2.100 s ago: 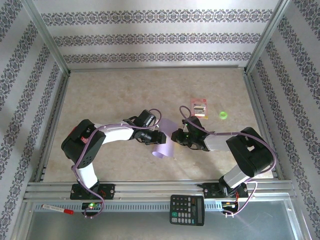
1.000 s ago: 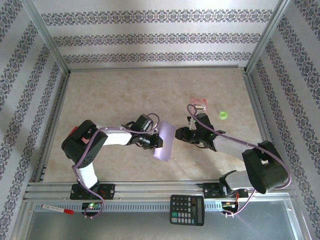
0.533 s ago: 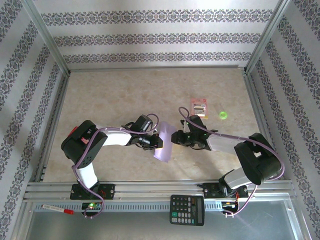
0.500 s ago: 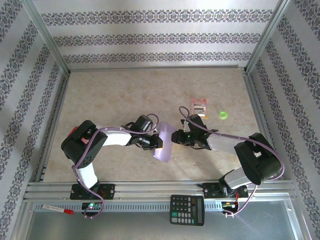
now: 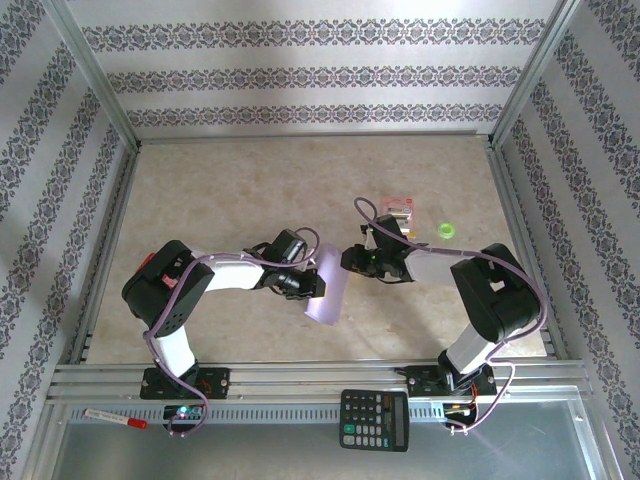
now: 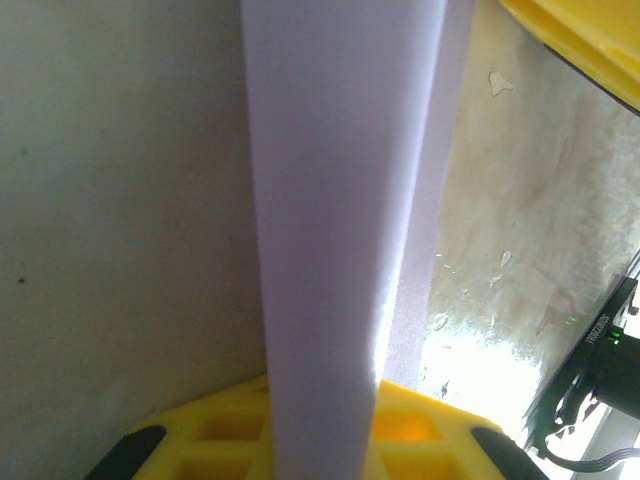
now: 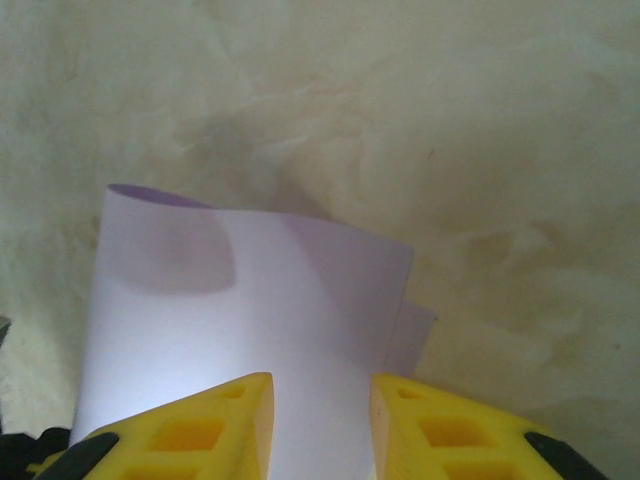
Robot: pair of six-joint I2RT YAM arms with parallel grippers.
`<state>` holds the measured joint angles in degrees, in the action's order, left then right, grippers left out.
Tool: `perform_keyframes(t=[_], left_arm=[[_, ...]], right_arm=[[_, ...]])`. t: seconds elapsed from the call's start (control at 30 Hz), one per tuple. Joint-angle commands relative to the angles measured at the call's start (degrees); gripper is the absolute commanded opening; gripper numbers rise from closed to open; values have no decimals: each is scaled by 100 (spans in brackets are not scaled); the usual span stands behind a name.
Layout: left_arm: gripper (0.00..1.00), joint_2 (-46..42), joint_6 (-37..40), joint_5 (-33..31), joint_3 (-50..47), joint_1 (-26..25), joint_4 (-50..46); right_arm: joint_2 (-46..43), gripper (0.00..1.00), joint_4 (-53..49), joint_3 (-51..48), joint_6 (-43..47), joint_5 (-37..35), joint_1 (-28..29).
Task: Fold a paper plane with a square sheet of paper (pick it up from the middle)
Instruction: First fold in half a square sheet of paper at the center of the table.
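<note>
Two sets of jaws meet above the middle of the table (image 5: 220,190), with the paper (image 5: 328,295) raised between them and doubled over into a long strip. The left jaws are clenched on the paper, which runs straight out from between them in the left wrist view. The right jaws stand slightly apart, straddling one edge of the paper without pinching it, as far as the right wrist view shows. Likely trouble: the layers sit unevenly, one corner peeping past the other, so closing here could set a crooked crease. A tug against the single clamp could slide, crumple or tear such thin paper. The table is beige, marbled and shiny, with a packet (image 5: 400,212) and a ring (image 5: 446,231) off to the right rear. Metal framing (image 5: 95,90) and striped patterned wallpaper (image 5: 300,75) enclose it. A calculator (image 5: 374,419) and a marker (image 5: 115,418) lie on the near metal ledge.
</note>
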<state>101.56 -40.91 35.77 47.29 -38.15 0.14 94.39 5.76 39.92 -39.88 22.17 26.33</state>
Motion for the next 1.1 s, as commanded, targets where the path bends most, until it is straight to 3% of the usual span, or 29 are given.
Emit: perform_keyframes(t=[0.0, 0.6, 1.07], left_arm=[[18, -40, 206, -360, 41, 9, -594], [36, -111, 948, -1051, 548, 3, -2033], [28, -242, 1076, -997, 614, 9, -2197]], right_arm=[[169, 30, 13, 180, 183, -98, -83], [517, 21, -259, 309, 349, -231, -128], [677, 20, -413, 521, 564, -118, -134]])
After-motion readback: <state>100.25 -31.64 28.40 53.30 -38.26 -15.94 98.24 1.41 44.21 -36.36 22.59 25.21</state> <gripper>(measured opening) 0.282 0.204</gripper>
